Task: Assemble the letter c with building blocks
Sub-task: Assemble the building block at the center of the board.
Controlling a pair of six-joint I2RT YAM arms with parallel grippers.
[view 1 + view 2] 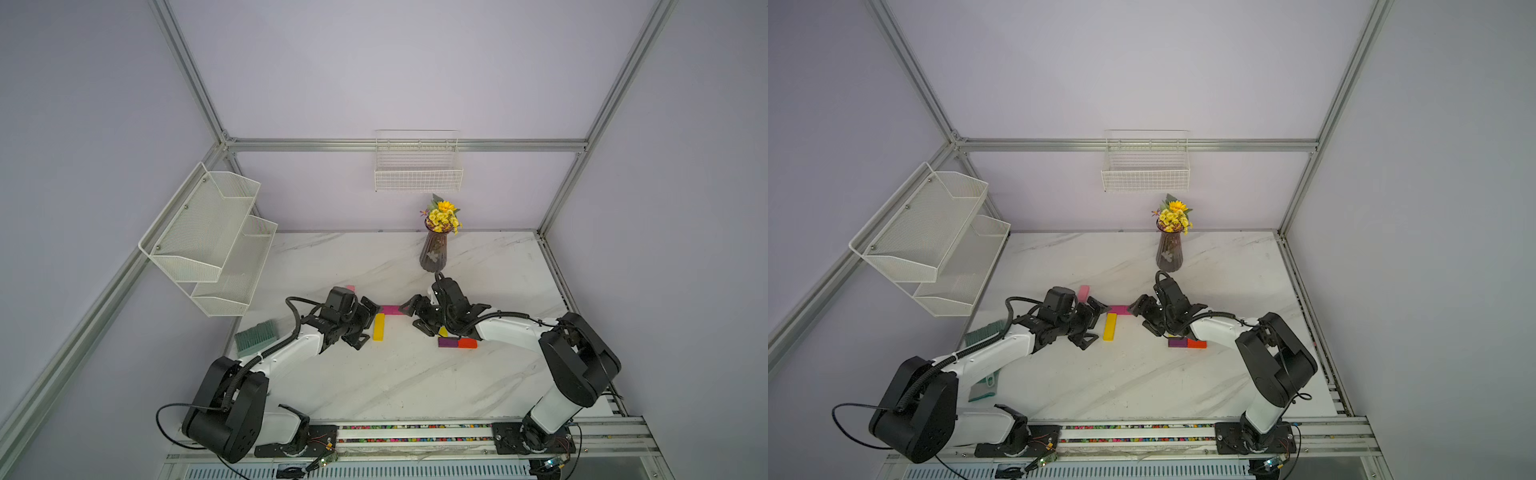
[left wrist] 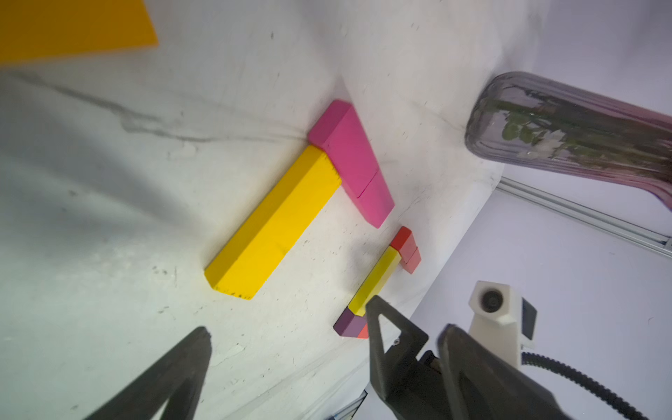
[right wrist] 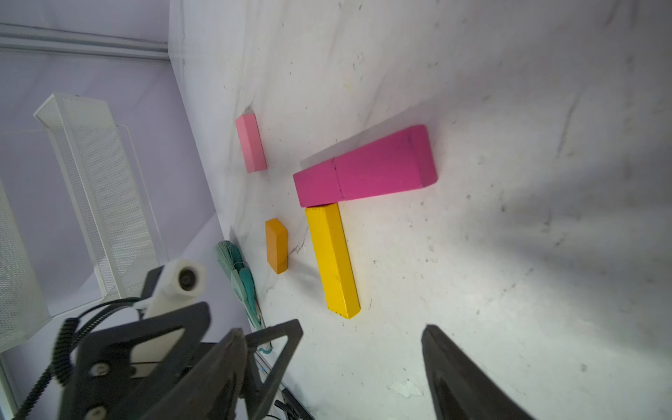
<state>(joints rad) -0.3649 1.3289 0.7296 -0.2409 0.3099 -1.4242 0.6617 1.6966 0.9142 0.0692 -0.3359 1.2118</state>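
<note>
Jaws both gape empty; the long yellow block [image 2: 272, 222] between them looks light, stiff, best pinched across its width.

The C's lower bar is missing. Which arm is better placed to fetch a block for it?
Left: the loose orange block and pink block lie on its side, near the open, empty left gripper.

Lavender walls [image 1: 374, 62] and an aluminium frame [image 1: 311, 145] enclose a white marble table [image 1: 395, 382].
</note>
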